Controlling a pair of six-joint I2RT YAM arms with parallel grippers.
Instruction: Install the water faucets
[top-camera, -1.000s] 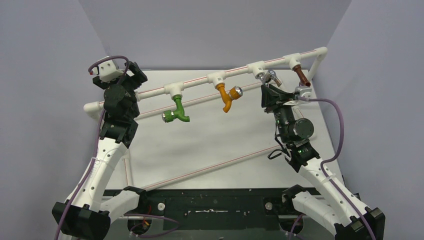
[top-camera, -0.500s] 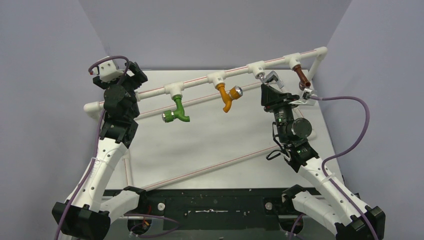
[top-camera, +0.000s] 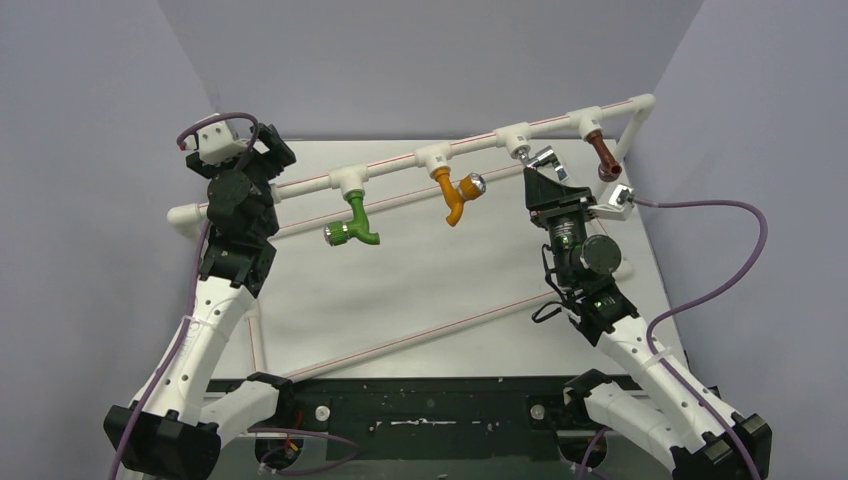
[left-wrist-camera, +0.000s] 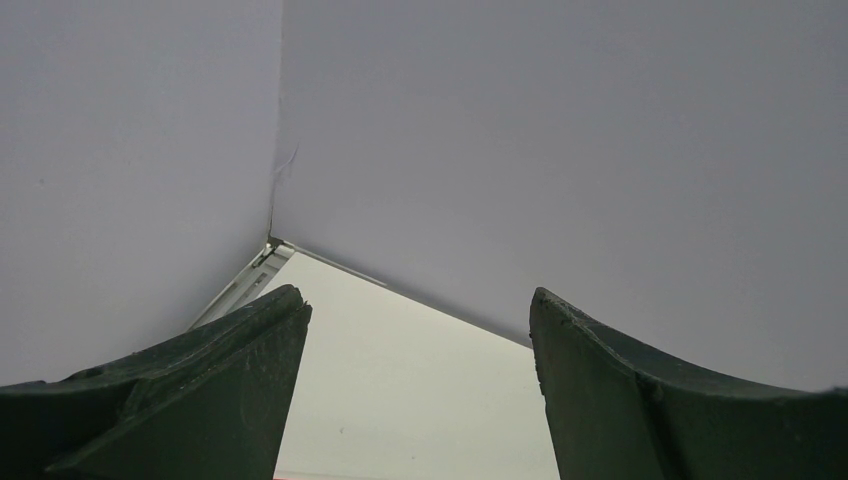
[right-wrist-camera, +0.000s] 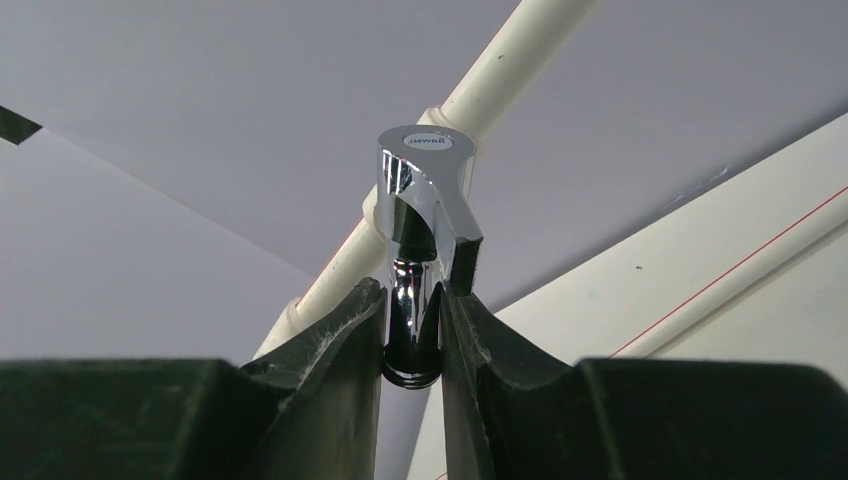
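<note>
Above, the chrome faucet (top-camera: 541, 158) sits under the white pipe (top-camera: 470, 143) right of centre; left wrist: left claw (left-wrist-camera: 415, 330) spread, empty; right wrist: right claw (right-wrist-camera: 412, 325) pinching the faucet's stiff, probably slippery body below its handle, the sensible hold.

chrome faucet (right-wrist-camera: 418, 205), green faucet (top-camera: 357, 217), orange faucet (top-camera: 452, 196)

A robotics laboratory test cell is shown. A white table (top-camera: 450, 270) is enclosed by plain lilac-grey partition walls (top-camera: 430, 60). A mock-up frame of white pipe (right-wrist-camera: 510, 50) is set up just beyond the right gripper (right-wrist-camera: 412, 330). It is fitted with practice taps: a chrome faucet (right-wrist-camera: 415, 190) between the fingers, and an orange faucet (top-camera: 452, 195) and a green faucet (top-camera: 355, 222) further to that gripper's left. Purple cables (top-camera: 700, 203) are looped from arms bolted to a black base rail (top-camera: 430, 400).
</note>
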